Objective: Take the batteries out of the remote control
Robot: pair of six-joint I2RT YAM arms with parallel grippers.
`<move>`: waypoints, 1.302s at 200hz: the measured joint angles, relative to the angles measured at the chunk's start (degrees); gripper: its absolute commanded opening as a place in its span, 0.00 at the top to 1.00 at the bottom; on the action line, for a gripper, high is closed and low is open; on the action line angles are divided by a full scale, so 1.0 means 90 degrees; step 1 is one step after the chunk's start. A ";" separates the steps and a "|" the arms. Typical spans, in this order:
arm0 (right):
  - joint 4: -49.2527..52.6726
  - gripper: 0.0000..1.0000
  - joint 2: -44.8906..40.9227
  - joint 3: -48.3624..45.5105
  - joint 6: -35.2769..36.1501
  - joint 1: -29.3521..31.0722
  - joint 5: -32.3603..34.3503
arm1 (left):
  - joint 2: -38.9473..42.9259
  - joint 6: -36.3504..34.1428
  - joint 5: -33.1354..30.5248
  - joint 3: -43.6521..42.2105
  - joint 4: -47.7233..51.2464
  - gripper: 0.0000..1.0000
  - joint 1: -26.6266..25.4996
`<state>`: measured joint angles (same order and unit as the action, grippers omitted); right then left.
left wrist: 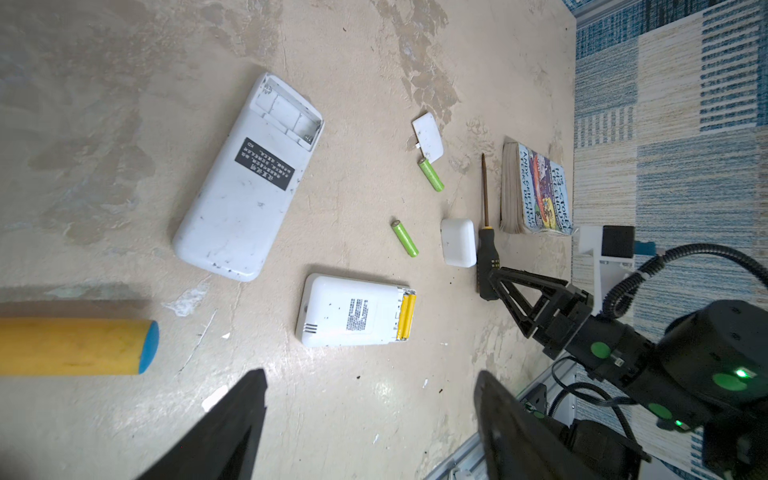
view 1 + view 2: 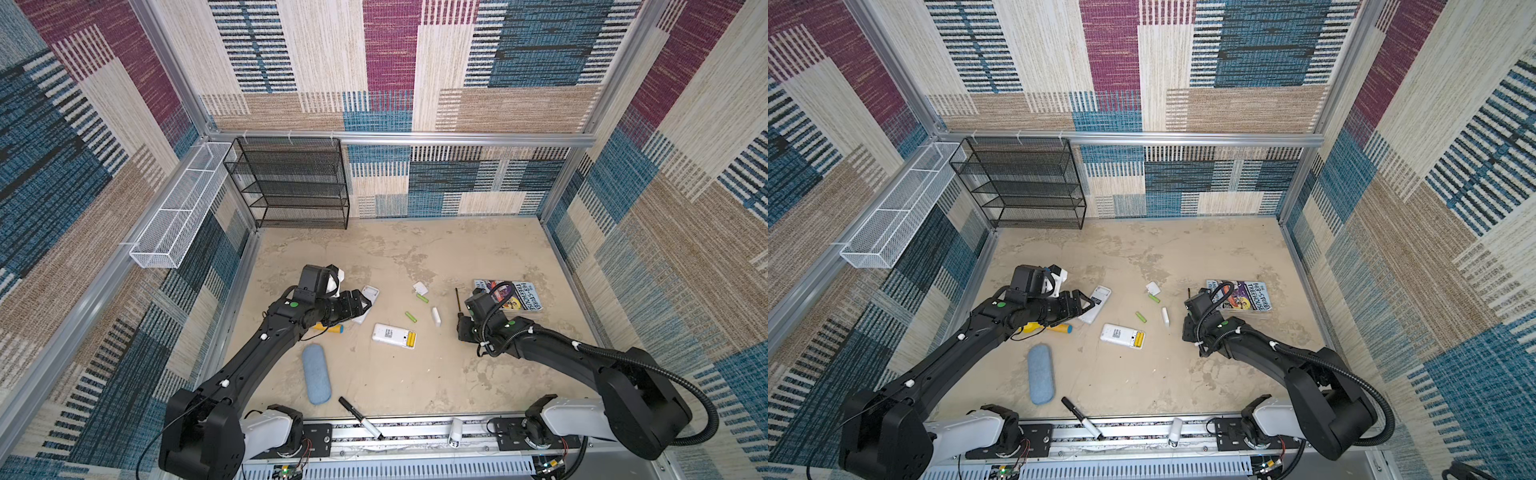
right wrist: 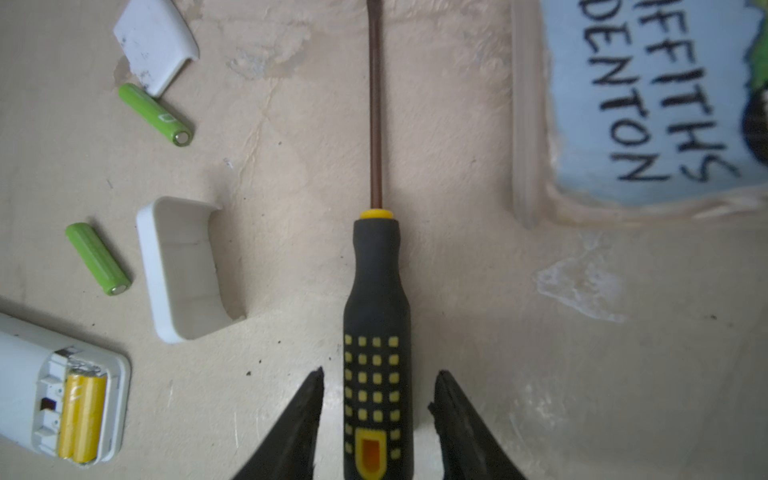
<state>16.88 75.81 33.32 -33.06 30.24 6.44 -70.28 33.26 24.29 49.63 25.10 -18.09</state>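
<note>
Four batteries counted. Clock positions are read on a top view with 12 toward the back wall and the small remote point(image 2: 390, 335) at the dial's centre.

- Two yellow batteries point(image 3: 82, 417) sit side by side in the small remote's open bay, at its 3 o'clock end. Their far tips are in view inside the bay.
- Two green ones lie loose on the surface point(image 2: 415, 386) at about 1 o'clock, apart from each other: the near green battery point(image 2: 411, 317) and the far green battery point(image 2: 422, 298). The far one's end meets a flat white cover point(image 2: 420, 287); touching or tucked under, cannot tell.
- A curved white cover point(image 2: 436, 316) lies at 2 o'clock.
- The larger remote point(image 1: 249, 178) lies at 10 o'clock with its bay open. In both top views the left pincer hides part of it.
- Left pincer point(image 1: 368, 386): jaws spread wide with nothing between them. The frame edge cuts the fingers off.
- Right pincer point(image 3: 379, 374), at 3 o'clock: jaws partway apart, straddling the handle of the black-and-yellow screwdriver point(image 3: 377, 291). A thin strip of surface shows on each side, so no grip is seen. In both top views the wrist hides the fingers and handle; only the shaft shows.
- A yellow handle with a blue end point(image 1: 75, 347) lies at 9 o'clock, cut off in the left wrist view and mostly under the left arm from above.
- A book point(image 2: 515, 296) lies beyond the screwdriver, cropped in the right wrist view.
</note>
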 measured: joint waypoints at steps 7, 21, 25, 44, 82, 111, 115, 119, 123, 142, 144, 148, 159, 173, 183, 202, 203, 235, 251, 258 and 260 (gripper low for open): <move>-0.0051 0.57 0.0061 -0.0010 0.0000 0.0000 -0.0002 | -0.0024 0.0000 0.0005 0.0015 -0.0017 0.19 -0.0002; -0.0131 0.63 0.0180 -0.0034 0.0005 0.0000 -0.0002 | -0.0051 0.0000 0.0007 0.0034 -0.0046 0.19 -0.0002; -0.0136 0.65 0.0206 -0.0041 0.0007 0.0000 -0.0002 | -0.0058 0.0000 0.0007 0.0036 -0.0051 0.19 -0.0002; -0.0231 0.70 0.0270 -0.0087 0.0022 0.0000 -0.0017 | -0.0073 0.0005 0.0010 0.0051 -0.0097 0.19 -0.0002; -0.0316 0.91 0.0253 -0.0126 0.0073 0.0000 -0.0022 | -0.0117 0.0075 0.0107 0.0058 -0.0202 0.19 0.0002; -0.0221 1.00 0.0131 -0.0114 0.0197 0.0000 -0.0015 | -0.0168 0.0141 0.0194 0.0083 -0.0214 0.19 0.0002; -0.0211 1.00 0.0104 -0.0107 0.0214 0.0000 0.0000 | -0.0168 0.0146 0.0197 0.0090 -0.0214 0.19 0.0002; -0.0197 1.00 0.0078 -0.0090 0.0243 0.0000 0.0015 | -0.0168 0.0148 0.0197 0.0097 -0.0216 0.19 0.0002; -0.0182 1.00 0.0053 -0.0075 0.0270 0.0000 0.0019 | -0.0168 0.0155 0.0197 0.0104 -0.0214 0.19 0.0002; -0.0129 1.00 -0.0114 0.0022 0.0410 0.0000 0.0027 | -0.0165 0.0175 0.0197 0.0175 -0.0199 0.19 -0.0005; -0.0121 1.00 -0.0134 0.0034 0.0425 0.0000 0.0027 | -0.0165 0.0177 0.0197 0.0180 -0.0204 0.19 -0.0005; -0.0102 1.00 -0.0177 0.0056 0.0466 0.0000 0.0027 | -0.0155 0.0182 0.0194 0.0185 -0.0211 0.19 -0.0005; -0.0024 1.00 -0.0294 0.0124 0.0576 0.0002 0.0029 | -0.0136 0.0197 0.0194 0.0189 -0.0209 0.19 -0.0005; 0.0119 1.00 -0.0420 0.0250 0.0716 0.0002 0.0029 | -0.0104 0.0291 0.0194 0.0163 -0.0248 0.19 -0.0010; 0.0202 1.00 -0.0503 0.0359 0.0848 0.0007 0.0029 | -0.0083 0.0299 0.0199 0.0119 -0.0291 0.19 -0.0012; 0.0381 1.00 -0.0661 0.0561 0.1039 0.0051 0.0039 | -0.0080 0.0410 0.0253 0.0041 -0.0415 0.20 -0.0032; 0.0391 1.00 -0.0668 0.0568 0.1047 0.0056 0.0044 | -0.0080 0.0415 0.0253 0.0039 -0.0423 0.20 -0.0034; 0.0593 1.00 -0.0916 0.0894 0.1413 0.0495 0.0136 | -0.0080 0.0532 0.0340 0.0000 -0.0627 0.21 -0.0114; 0.0612 1.00 -0.0937 0.1044 0.1528 0.0777 0.0180 | -0.0087 0.0595 0.0342 0.0000 -0.0714 0.21 -0.0163; 0.0612 1.00 -0.0937 0.1090 0.1542 0.0889 0.0182 | -0.0087 0.0627 0.0345 0.0000 -0.0736 0.21 -0.0172; 0.0612 1.00 -0.0937 0.1100 0.1552 0.0925 0.0185 | -0.0090 0.0636 0.0345 0.0000 -0.0746 0.21 -0.0175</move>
<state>22.39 67.37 43.22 -19.09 38.57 8.10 -71.09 38.98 27.40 49.63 18.39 -19.66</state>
